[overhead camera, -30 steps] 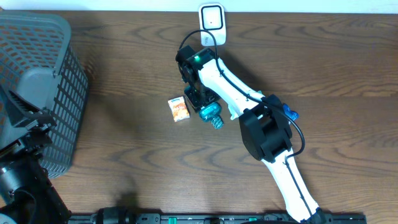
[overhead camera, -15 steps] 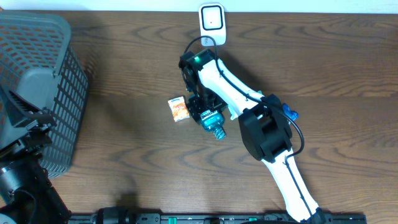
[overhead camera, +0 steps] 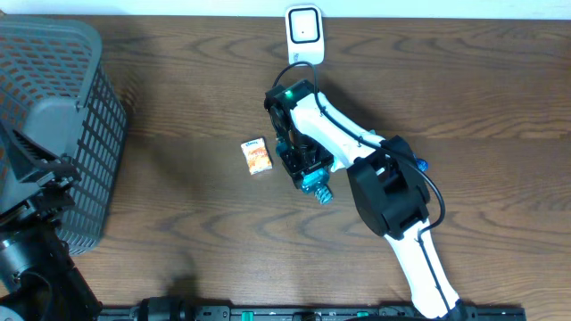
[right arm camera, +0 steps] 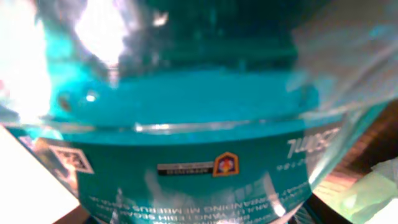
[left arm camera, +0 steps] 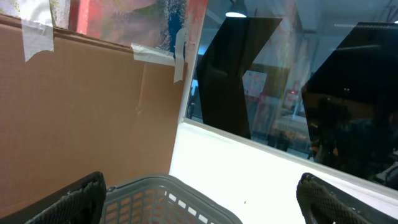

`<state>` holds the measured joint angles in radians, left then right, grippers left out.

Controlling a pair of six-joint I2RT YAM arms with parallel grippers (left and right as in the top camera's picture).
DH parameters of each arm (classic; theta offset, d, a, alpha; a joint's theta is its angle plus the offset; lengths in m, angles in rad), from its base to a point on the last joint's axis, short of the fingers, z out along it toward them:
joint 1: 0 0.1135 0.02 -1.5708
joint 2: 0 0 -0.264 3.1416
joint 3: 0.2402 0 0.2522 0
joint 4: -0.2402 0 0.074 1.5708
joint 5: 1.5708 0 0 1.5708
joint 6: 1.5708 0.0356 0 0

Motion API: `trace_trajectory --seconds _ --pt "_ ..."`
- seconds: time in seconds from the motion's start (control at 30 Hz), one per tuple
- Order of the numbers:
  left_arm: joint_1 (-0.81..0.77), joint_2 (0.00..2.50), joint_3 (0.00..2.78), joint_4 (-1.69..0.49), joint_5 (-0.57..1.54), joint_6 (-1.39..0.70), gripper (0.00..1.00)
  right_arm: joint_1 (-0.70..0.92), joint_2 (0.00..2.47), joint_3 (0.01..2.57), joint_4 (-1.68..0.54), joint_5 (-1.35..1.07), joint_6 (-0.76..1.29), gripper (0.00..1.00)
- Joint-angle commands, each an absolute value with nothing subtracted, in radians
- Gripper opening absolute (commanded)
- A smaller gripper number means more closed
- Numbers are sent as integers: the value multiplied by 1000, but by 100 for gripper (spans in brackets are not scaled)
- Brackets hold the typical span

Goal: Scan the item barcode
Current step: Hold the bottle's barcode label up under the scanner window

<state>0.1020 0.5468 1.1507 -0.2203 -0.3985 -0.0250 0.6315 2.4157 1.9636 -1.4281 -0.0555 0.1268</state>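
Clamping teal bottle [overhead camera: 318,187]: right pincer [overhead camera: 306,168]; left pincer [left arm camera: 202,196] wide open, empty.

The right arm [overhead camera: 397,209] reaches in from the lower right of the overhead view, wrist bent downward, its tool [overhead camera: 305,166] clamped around a teal bottle [overhead camera: 319,188]. The left arm [overhead camera: 31,254] sits folded at the lower left, its tool [left arm camera: 202,196] spread wide and pointing roughly level.

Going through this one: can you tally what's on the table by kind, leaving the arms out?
teal bottle: 1
small orange packet: 1
white scanner: 1
grey mesh basket: 1
blue packet: 1
pale teal-and-white packet: 1
Total: 6
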Motion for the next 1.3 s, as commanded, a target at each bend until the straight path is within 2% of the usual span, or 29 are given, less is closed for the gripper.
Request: trace_trajectory --seconds 0.0,0.17,0.2,0.23,0.37,0.63,0.93,1.13,1.27 --pt "106 544 1146 -215 -402 -12 98 635 2506 2006 -1508 -134 126 39" --pt "106 544 1146 -215 -401 -23 98 636 2506 2156 -1699 -140 126 42" --pt "106 544 1146 -216 -401 -24 98 636 2505 2168 -1703 -149 123 37" --pt "106 544 1146 -216 -401 -28 98 636 2489 2166 -1703 -181 118 45" --pt "106 544 1146 -216 -401 -28 98 634 2479 2165 -1703 -273 87 51" --pt "106 544 1128 -214 -401 -51 98 586 2455 2165 -1703 -522 27 43" --pt "106 546 1116 -214 -401 -87 98 434 2384 2165 -1702 -949 -108 45" --pt "106 546 1116 -228 -402 -87 98 322 2381 2165 -1702 -1341 -329 46" --pt "106 547 1116 -285 -402 -87 98 308 2381 2165 -1702 -1455 -455 47"
